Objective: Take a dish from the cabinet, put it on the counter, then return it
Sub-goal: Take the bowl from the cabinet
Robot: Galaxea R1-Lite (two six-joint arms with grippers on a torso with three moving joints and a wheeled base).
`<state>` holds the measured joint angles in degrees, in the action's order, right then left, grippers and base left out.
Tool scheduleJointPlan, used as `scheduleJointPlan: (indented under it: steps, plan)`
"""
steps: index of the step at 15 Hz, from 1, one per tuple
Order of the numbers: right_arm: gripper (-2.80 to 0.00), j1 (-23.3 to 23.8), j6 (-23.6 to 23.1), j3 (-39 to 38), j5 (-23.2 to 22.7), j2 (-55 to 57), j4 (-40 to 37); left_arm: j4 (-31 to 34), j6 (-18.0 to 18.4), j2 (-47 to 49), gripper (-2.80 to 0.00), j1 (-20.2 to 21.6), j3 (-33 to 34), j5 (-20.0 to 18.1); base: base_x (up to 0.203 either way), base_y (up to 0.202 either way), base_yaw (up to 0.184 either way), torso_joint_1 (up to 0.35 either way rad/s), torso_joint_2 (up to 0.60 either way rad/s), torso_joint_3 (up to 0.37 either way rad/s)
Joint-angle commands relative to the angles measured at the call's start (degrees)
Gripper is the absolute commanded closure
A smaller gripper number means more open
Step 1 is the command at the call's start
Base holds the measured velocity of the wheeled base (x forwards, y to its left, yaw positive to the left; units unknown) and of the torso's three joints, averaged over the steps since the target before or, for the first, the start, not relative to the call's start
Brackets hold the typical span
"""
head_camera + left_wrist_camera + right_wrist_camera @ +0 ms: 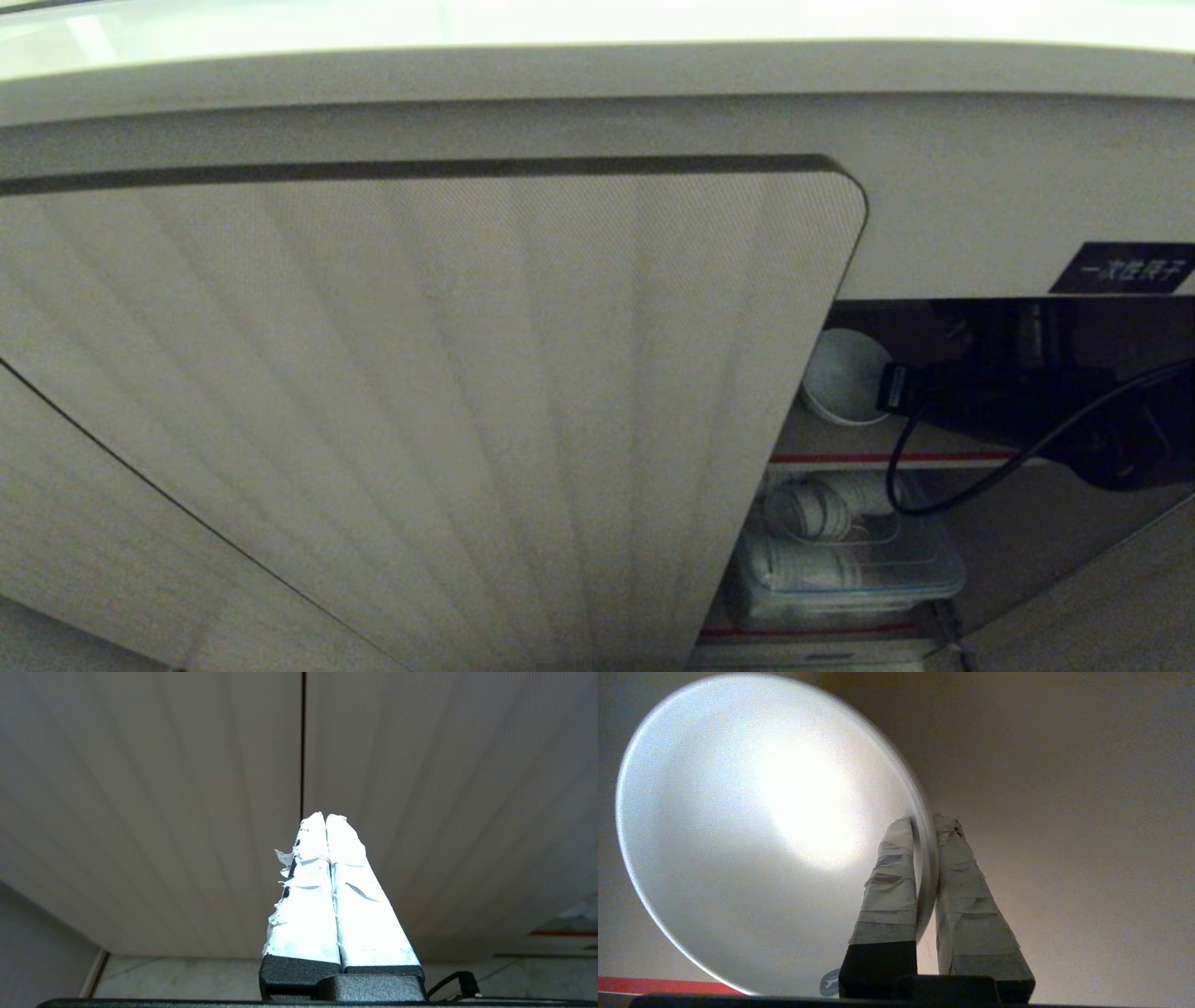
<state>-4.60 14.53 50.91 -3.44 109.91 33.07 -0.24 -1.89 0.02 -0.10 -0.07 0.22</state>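
The dish point(752, 835) is a plain white round bowl standing tilted on the cabinet's upper shelf, also seen past the open door point(840, 373). My right gripper point(927, 821) is shut on the dish's rim, one taped finger inside the bowl and one outside. In the head view the dark right arm point(1008, 401) reaches into the cabinet opening from the right. The ribbed beige cabinet door point(467, 420) stands swung open. The glossy counter point(560, 19) runs above. My left gripper point(325, 816) is parked facing closed ribbed doors, shut with nothing in it.
A red-edged shelf point(887, 458) carries the dish. Below it a clear plastic box point(840, 560) holds stacked white dishware. A black cable point(934, 485) loops under the right arm. A black label point(1120, 268) sits above the opening.
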Motion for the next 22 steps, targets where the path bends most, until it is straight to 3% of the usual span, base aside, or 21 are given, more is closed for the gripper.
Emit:
scheduleJointPlan:
  steps: [1,13,17,22]
  plan:
    - [0.00,-0.06,0.05,-0.19,0.01,-0.05,0.06,-0.05,-0.04,-0.02,0.00,0.02,0.03,0.04,0.000,0.000,0.000,0.000,0.00,0.000]
    - [0.00,-0.15,0.19,-3.14,-0.17,-3.51,0.39,-0.10,-0.04,-0.02,0.00,0.02,-0.01,0.05,0.000,0.000,0.000,0.000,0.00,0.000]
    - [0.00,-0.86,4.39,-5.01,-0.17,-6.02,0.68,-0.04,-0.04,-0.02,0.00,0.02,-0.01,0.04,0.000,0.000,0.000,0.000,0.00,0.000]
    - [0.00,-0.94,5.72,-9.03,-0.17,-9.68,0.85,-0.02,-0.04,-0.02,0.00,0.02,-0.01,0.04,0.000,0.000,0.000,0.000,0.00,0.000]
